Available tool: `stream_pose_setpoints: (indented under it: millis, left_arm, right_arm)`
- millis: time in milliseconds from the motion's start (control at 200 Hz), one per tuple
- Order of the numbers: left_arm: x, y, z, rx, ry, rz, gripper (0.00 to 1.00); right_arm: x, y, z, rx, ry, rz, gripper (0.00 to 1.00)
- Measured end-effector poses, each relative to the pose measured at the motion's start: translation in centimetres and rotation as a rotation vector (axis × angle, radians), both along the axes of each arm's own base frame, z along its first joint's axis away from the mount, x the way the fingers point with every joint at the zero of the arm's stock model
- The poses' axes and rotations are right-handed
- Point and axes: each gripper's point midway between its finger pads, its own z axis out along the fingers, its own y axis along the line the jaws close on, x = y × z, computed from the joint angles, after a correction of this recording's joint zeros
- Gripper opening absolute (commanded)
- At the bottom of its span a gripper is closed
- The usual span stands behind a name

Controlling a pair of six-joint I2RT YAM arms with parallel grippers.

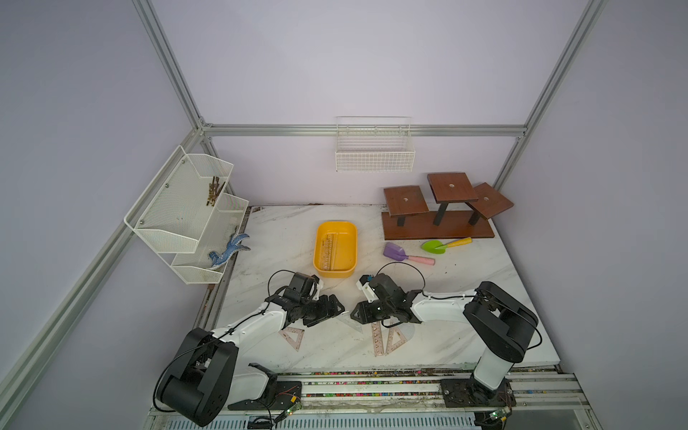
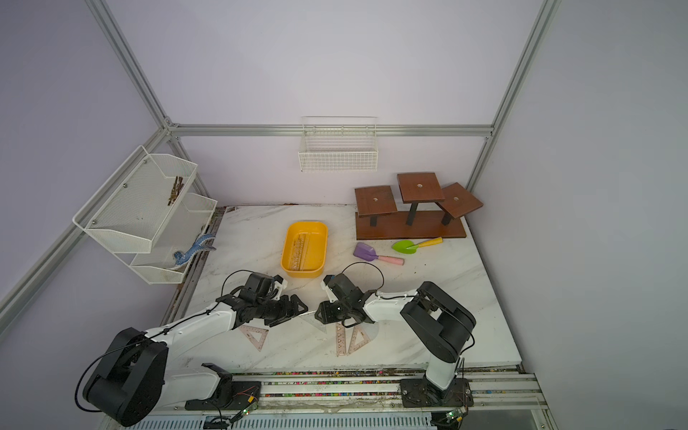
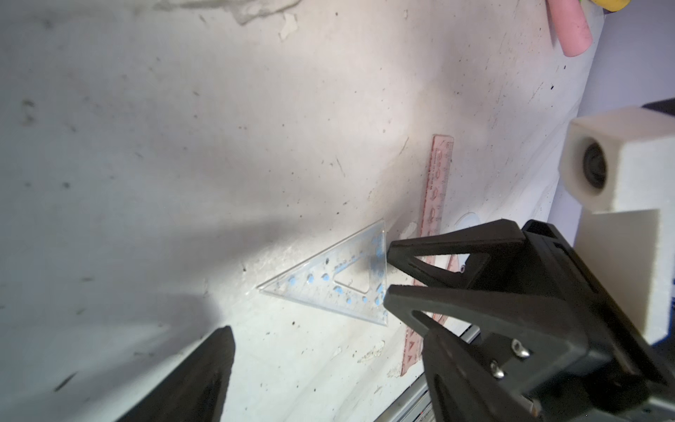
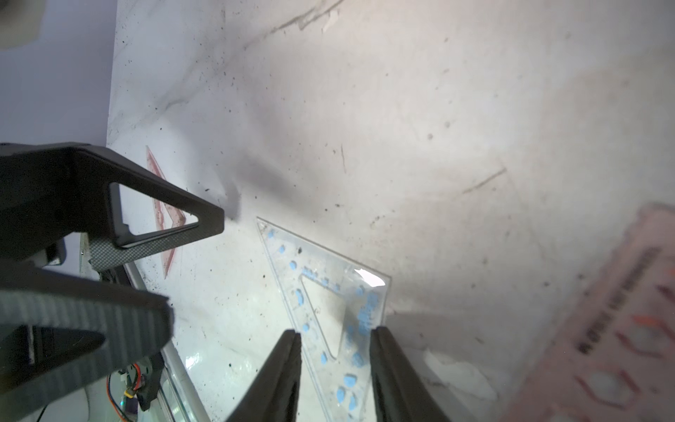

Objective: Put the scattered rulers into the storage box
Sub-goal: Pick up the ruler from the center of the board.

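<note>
The yellow storage box [image 1: 335, 248] stands mid-table with long rulers lying inside. A clear set square [image 4: 328, 292] with blue marks lies flat between my two grippers. My right gripper [image 4: 336, 339] straddles it, fingers against two of its edges. My left gripper [image 1: 339, 307] faces it from the other side, open and holding nothing; both fingers show in the left wrist view. On the table near the front lie a pink set square [image 1: 292, 337], a pink straight ruler [image 1: 378, 337] and another pink set square [image 1: 395, 337].
A purple shovel [image 1: 396, 253] and a green shovel [image 1: 433, 245] lie right of the box, before a brown wooden stand [image 1: 439, 219]. A white wire basket [image 1: 374, 156] hangs on the back wall. At the left is a white mesh shelf [image 1: 186, 216] with a blue toy lizard [image 1: 227, 253].
</note>
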Motion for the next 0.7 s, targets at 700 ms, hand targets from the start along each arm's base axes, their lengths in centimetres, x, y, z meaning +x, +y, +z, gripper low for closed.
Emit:
stream_pose_setpoints:
  millis: [700]
  left_arm:
    - [-0.67,0.55,-0.33,0.025,0.016,-0.002,0.78]
  right_arm:
    - [-0.17,-0.71,-0.10,0.053,0.028,0.005,0.05]
